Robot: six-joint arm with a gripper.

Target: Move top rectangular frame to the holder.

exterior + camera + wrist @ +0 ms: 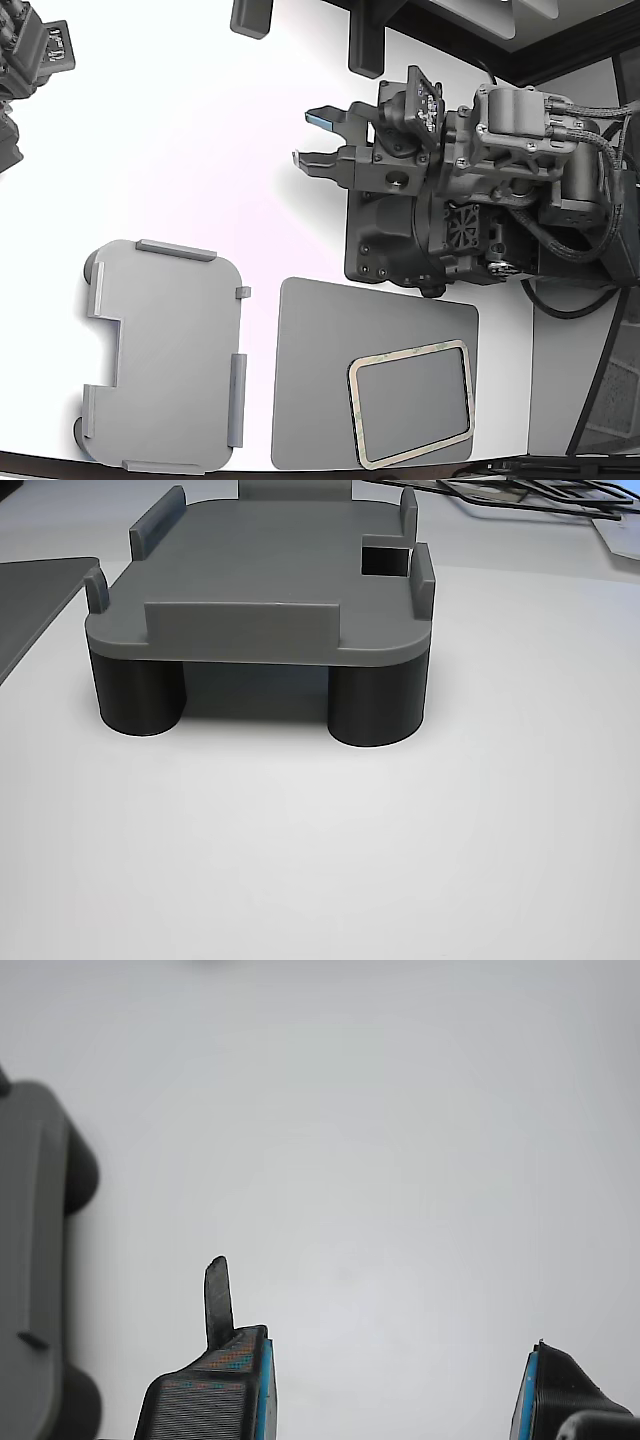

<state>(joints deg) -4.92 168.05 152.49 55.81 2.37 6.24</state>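
- Beige-tan, the top rectangular frame [411, 404] lay flat on the dark grey mat [330, 370], in the mat's corner nearest the exterior view's lower right; the mat showed through its hollow centre.
- Its long axis ran roughly across the exterior view, tilted slightly so that the end toward the exterior view's right sat higher in that picture than the other end; faint greenish marks showed along its outline.
- Relative to the mat, the holder [165, 355] stood just beside it on the exterior view's left, apart from it, with its long axis running up and down in that view and its notch on the side away from the mat.
- Raised tabs lined the holder's edges; in the other view the holder [265, 575] rested on dark cylindrical feet [378, 702] above the white table [400, 860], with nothing on its upper surface.
- The gripper [318, 138] hung over bare table beyond the mat's far edge, well apart from the frame, its fingers pointing toward the exterior view's left.
- In the wrist view the gripper [395, 1380] had its blue-padded fingers [262, 1385] spread wide, with only white table between them; an edge of the holder [30, 1260] showed at one side.
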